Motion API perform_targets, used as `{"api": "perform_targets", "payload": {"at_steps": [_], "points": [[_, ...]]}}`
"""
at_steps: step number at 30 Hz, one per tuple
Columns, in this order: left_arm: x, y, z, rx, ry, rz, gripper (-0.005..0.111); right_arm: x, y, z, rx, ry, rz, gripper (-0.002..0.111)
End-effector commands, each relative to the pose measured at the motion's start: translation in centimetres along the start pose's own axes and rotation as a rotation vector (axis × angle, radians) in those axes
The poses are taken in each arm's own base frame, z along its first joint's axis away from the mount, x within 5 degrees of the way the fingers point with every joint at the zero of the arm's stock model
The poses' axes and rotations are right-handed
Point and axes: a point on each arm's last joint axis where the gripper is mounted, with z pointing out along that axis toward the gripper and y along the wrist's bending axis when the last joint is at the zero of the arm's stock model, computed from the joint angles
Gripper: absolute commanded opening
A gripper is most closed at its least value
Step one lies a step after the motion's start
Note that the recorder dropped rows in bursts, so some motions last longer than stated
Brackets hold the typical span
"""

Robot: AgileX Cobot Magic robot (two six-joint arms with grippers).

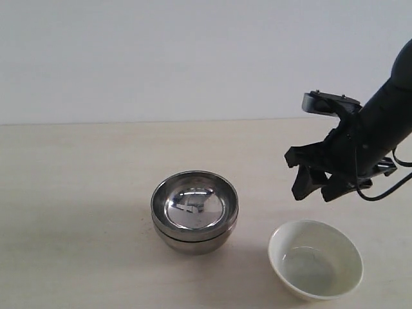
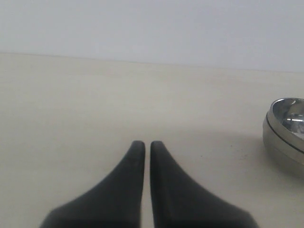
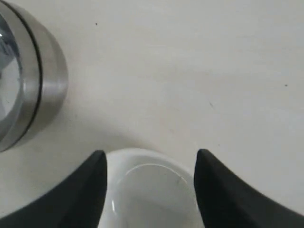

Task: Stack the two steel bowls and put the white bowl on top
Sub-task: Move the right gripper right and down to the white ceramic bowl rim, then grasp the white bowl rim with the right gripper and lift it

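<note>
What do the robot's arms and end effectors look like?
Only the right arm shows. It is matte black and rounded, with a thin black cable looping beneath it. The right end effector is black too, with two angular fingers. The left end effector has smooth dark fingers, broad at the base and curving to narrow rounded tips. No markings show.

The two steel bowls [image 1: 194,212] are sitting nested one inside the other, upright with mouths up. A dark seam is showing where the upper rim is resting just above the lower one, and the mirror-like inside is reflecting the surroundings. The stack is standing on the tabletop [image 1: 77,193], well clear of its far edge and about midway across. The white bowl [image 1: 315,259], glossy and empty, is sitting upright apart from the stack, toward the right edge and farther from the far edge.
</note>
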Motion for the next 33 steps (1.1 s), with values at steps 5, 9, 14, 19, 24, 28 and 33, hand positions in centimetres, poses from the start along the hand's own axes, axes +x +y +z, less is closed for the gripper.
{"api": "perform_targets", "payload": {"at_steps": [5, 9, 14, 19, 24, 28, 33], "points": [[0.1, 0.0, 0.0, -0.003, -0.002, 0.0, 0.004, 2.3, -1.5, 1.1, 0.093, 0.063, -0.025, 0.05], [0.1, 0.0, 0.0, -0.003, -0.002, 0.0, 0.004, 2.8, -1.8, 1.3, 0.115, 0.081, -0.019, 0.05], [0.1, 0.0, 0.0, -0.003, -0.002, 0.0, 0.004, 3.5, -2.3, 2.2, 0.133, 0.067, -0.012, 0.05], [0.1, 0.0, 0.0, -0.003, -0.002, 0.0, 0.004, 4.1, -2.9, 3.7, 0.14, 0.078, 0.012, 0.05], [0.1, 0.0, 0.0, -0.003, -0.002, 0.0, 0.004, 4.3, -3.2, 5.1, 0.119, 0.115, 0.038, 0.036], [0.1, 0.0, 0.0, -0.003, -0.002, 0.0, 0.004, 4.2, -3.1, 4.9, 0.115, 0.11, 0.042, 0.0], [0.1, 0.0, 0.0, -0.003, -0.002, 0.0, 0.004, 3.4, -2.5, 4.2, 0.085, 0.117, 0.049, 0.0]]}}
